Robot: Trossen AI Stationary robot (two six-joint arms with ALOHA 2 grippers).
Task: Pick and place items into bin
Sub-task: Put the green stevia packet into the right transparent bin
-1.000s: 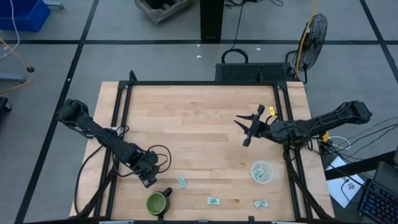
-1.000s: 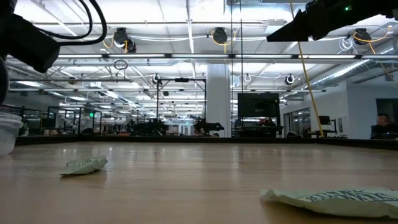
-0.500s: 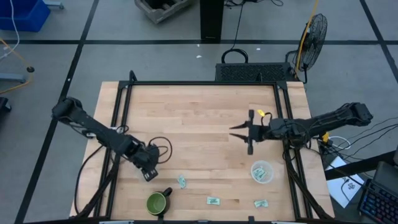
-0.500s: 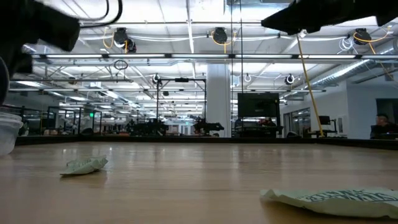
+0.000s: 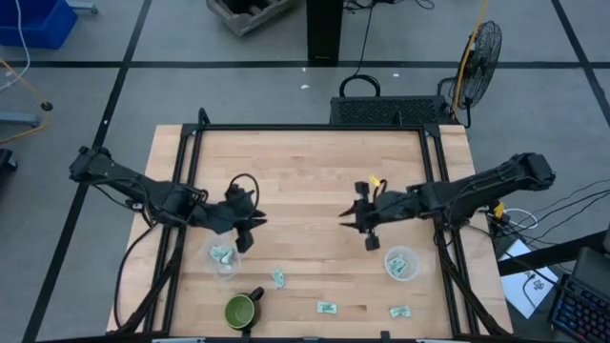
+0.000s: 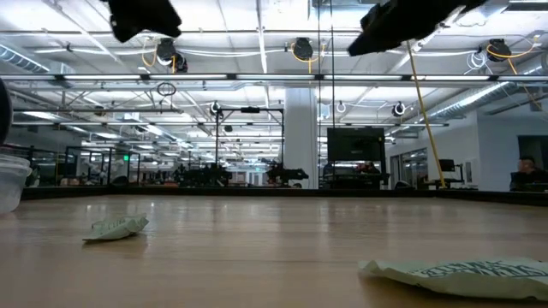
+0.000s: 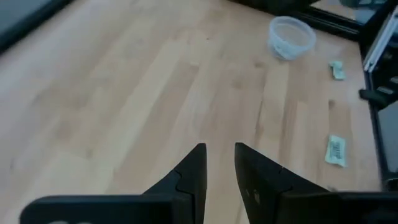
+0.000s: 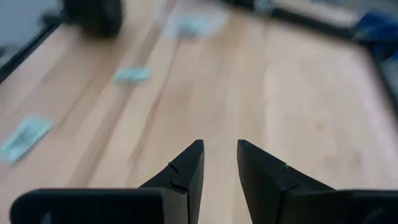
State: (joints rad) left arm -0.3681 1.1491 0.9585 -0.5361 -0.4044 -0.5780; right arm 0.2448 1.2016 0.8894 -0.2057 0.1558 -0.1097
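Three pale green-and-white packets lie flat near the table's near edge (image 5: 278, 278), (image 5: 327, 307), (image 5: 399, 312). More packets sit inside two clear cups, the left cup (image 5: 222, 257) and the right cup (image 5: 401, 264). My left gripper (image 5: 246, 225) hovers just beyond the left cup, raised, with its fingers (image 7: 219, 163) a narrow gap apart and nothing between them. My right gripper (image 5: 358, 225) hovers over mid-table, beyond and left of the right cup, also narrowly open and empty (image 8: 217, 160). In the low view both grippers show only as dark shapes at the top, left (image 6: 141, 15) and right (image 6: 402, 21).
A dark green mug (image 5: 242, 310) stands at the near edge, left of the loose packets. A black metal frame (image 5: 305, 127) rims the table. Bare wood stretches across the table's far half. Cables trail from the left arm (image 5: 238, 186).
My left gripper rose and swung from the near-left corner toward the far side and right, uncovering the left cup with a packet in it. My right gripper travelled toward the table's left and a little nearer, turning as it went. The packets on the table stayed put.
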